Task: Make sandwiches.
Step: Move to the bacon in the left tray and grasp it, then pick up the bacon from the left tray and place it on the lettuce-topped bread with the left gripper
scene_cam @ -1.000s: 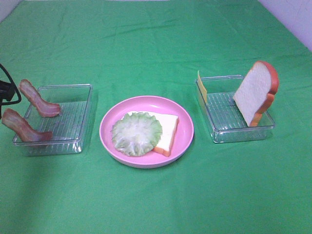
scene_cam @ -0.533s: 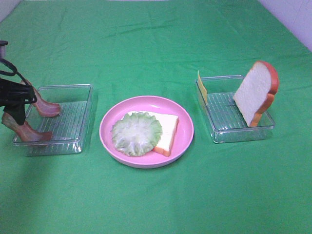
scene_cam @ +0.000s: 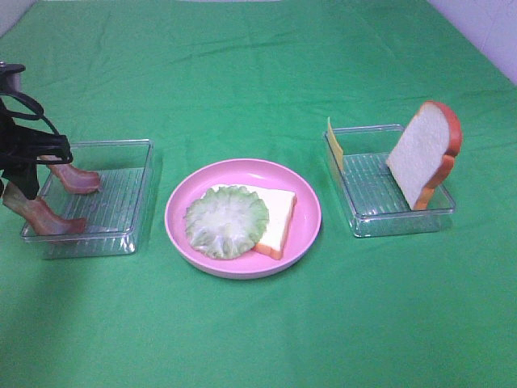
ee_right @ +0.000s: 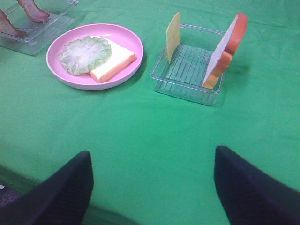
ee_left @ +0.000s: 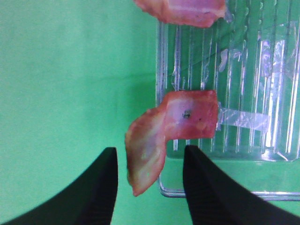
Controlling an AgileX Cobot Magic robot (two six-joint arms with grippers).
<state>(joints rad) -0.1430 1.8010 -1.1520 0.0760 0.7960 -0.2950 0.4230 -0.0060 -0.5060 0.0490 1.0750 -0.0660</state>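
Green cloth covers the table [scene_cam: 266,73] from edge to edge.

1. Left side: a clear ribbed plastic tray [scene_cam: 137,146] holds two reddish-brown toy bacon strips, one nearer [scene_cam: 42,216] and one farther [scene_cam: 77,176]. Both lean out over the tray's left rim.
2. Left tool [ee_left: 150,154]: the black fingers [ee_left: 101,187] stand partly open on either side of the overhanging end of one bacon strip [ee_left: 176,119]. Green cloth shows in the gap on each side of the strip, so nothing is gripped. The second strip [ee_left: 183,10] lies beyond it in the same tray. From the high view the left tool [scene_cam: 28,162] covers the upper ends of both strips, and which one sits between the fingers cannot be told.
3. Centre: a round pink plate [scene_cam: 309,202] carries a white bread slice with orange-brown crust [scene_cam: 279,217]. A pale green round lettuce leaf [scene_cam: 226,221] lies on the slice's left part.
4. Right side: a second clear tray [scene_cam: 404,223] holds a thin yellow cheese slice [scene_cam: 334,144] upright at its far-left corner. A second bread slice [scene_cam: 424,153] leans against its right wall.
5. Right tool [ee_right: 152,157]: the fingers are spread wide and empty, well apart from the plate and trays, on the near side.
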